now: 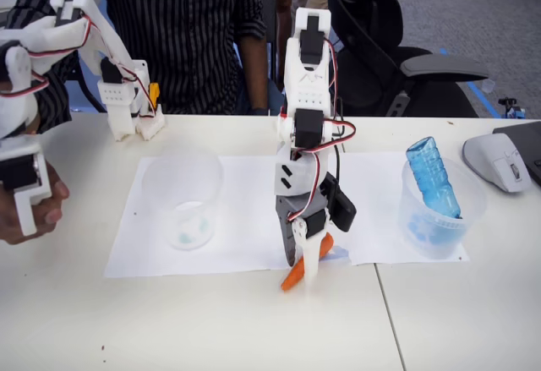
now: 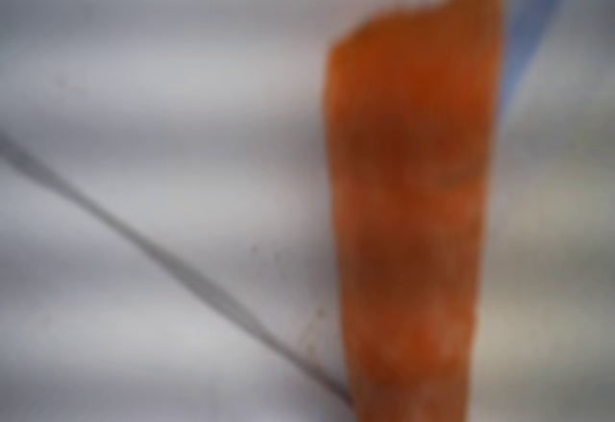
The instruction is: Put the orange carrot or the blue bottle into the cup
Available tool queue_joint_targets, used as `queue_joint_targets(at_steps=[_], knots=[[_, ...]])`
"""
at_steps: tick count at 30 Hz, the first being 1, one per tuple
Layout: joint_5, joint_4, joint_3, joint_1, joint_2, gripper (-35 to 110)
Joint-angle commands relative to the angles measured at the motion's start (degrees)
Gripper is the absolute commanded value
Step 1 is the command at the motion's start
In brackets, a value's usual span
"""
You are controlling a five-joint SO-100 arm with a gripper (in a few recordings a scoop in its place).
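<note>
The orange carrot (image 1: 293,280) lies slanted on the table at the front edge of the white paper, and it shows blurred and very close in the wrist view (image 2: 413,211). My gripper (image 1: 300,259) is down on its middle, with the white finger (image 1: 309,257) in front of it; whether the jaws are pressing on it is unclear. The cup (image 1: 182,198), clear with teal specks at its base, stands upright to the left of the gripper. The blue bottle (image 1: 432,176) leans inside another clear cup (image 1: 439,219) on the right.
White paper sheets (image 1: 245,219) cover the middle of the table. A grey device (image 1: 499,161) sits at the right edge. A person in a striped shirt (image 1: 186,33) stands behind the table, near an office chair (image 1: 397,50). A table seam (image 1: 385,320) runs forward at the right.
</note>
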Motion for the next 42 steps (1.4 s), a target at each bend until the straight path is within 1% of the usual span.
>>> queue_joint_targets(at_steps=[1,15,28,42], knots=[[-0.26,0.53,-5.19,0.62,3.16,23],[-0.18,0.62,-8.61,2.29,1.23,23],[-0.09,1.49,-7.91,1.67,1.14,23],[0.00,1.49,-8.44,1.93,-2.81,23]])
